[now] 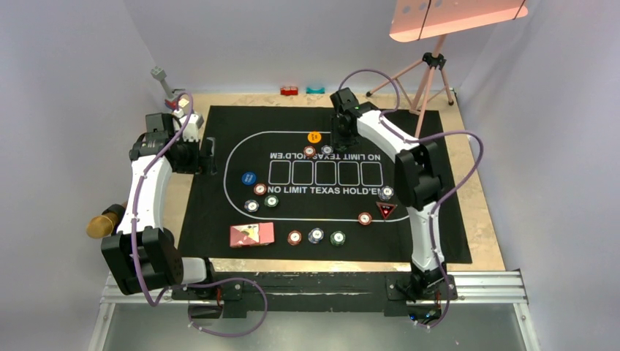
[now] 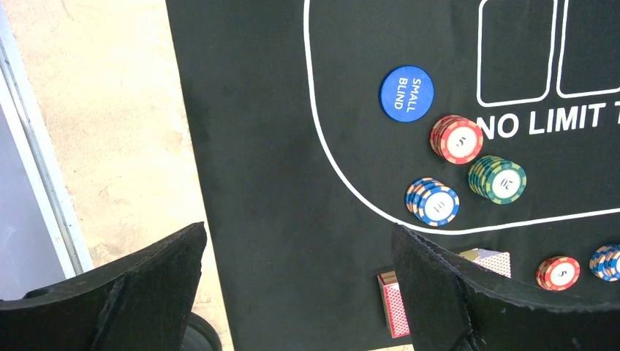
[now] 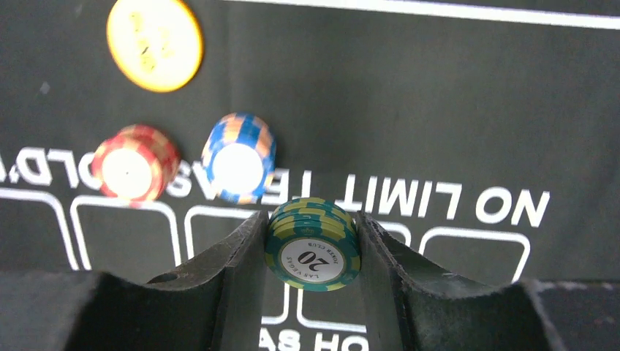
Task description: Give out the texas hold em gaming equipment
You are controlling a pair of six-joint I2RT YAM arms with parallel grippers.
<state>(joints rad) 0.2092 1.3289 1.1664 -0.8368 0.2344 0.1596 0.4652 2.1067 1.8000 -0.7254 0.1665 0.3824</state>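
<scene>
My right gripper (image 1: 341, 137) is over the far side of the mat, shut on a small stack of green "20" chips (image 3: 313, 245) held above the printed card boxes. Just left of it lie a red chip stack (image 3: 134, 162), a blue chip stack (image 3: 239, 157) and the orange disc (image 3: 154, 44). My left gripper (image 2: 298, 230) is open and empty above the mat's left edge (image 1: 208, 157). Below it are the blue "SMALL BLIND" disc (image 2: 406, 93), red (image 2: 457, 139), green (image 2: 498, 179) and blue (image 2: 433, 202) chip stacks, and the red-backed card deck (image 1: 251, 235).
Three chip stacks (image 1: 316, 235) sit at the mat's near edge. A blue-grey stack (image 1: 386, 192), a red stack (image 1: 365, 217) and the triangle marker (image 1: 386, 210) sit at the right. Toy blocks (image 1: 289, 91) and a tripod (image 1: 431, 73) stand at the back.
</scene>
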